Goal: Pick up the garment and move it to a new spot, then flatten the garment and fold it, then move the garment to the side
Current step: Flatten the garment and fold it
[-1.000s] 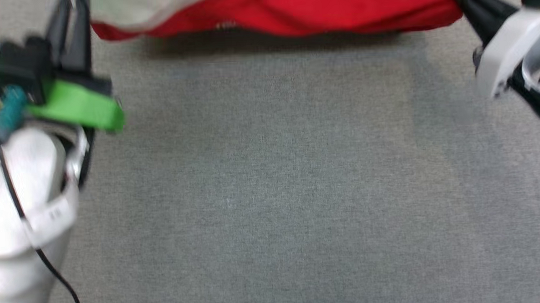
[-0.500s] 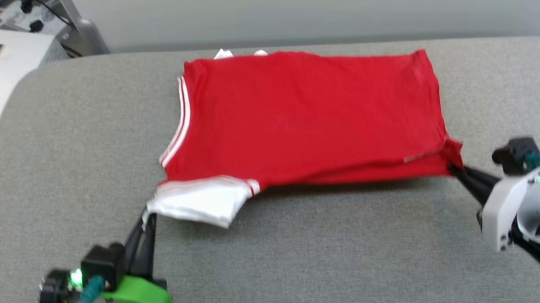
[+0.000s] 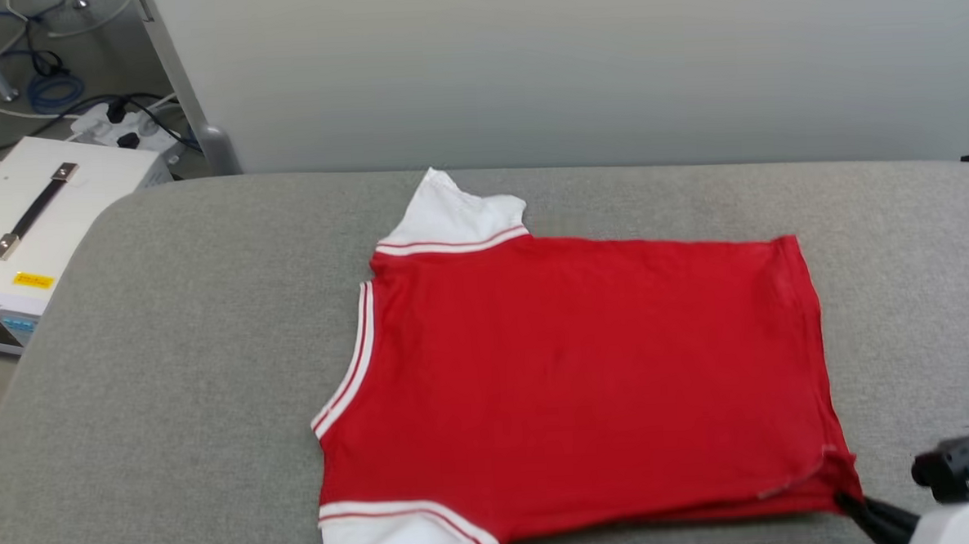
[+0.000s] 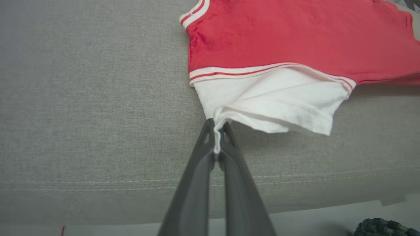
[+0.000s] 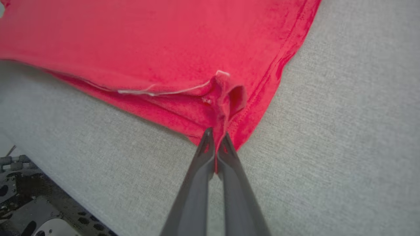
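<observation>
The garment (image 3: 587, 382), a red jersey with white sleeves and striped trim, lies spread on the grey padded table (image 3: 169, 359), plain side up. My left gripper (image 4: 216, 126) is shut on the corner of the near white sleeve (image 4: 272, 105), which is lifted a little off the cloth surface. My right gripper (image 5: 216, 134) is shut on the bunched red hem corner (image 5: 226, 98); in the head view the right gripper (image 3: 844, 499) sits at the garment's near right corner. The far white sleeve (image 3: 453, 216) lies flat toward the wall.
A white equipment case (image 3: 33, 234) with a black handle stands off the table's left end, with cables (image 3: 51, 86) on the floor behind it. A pale wall (image 3: 573, 64) runs behind the table. Bare grey surface lies left and right of the garment.
The head camera has tilted up, so the garment now sits lower in view and the far sleeve shows. Both grippers stay shut on their corners.
</observation>
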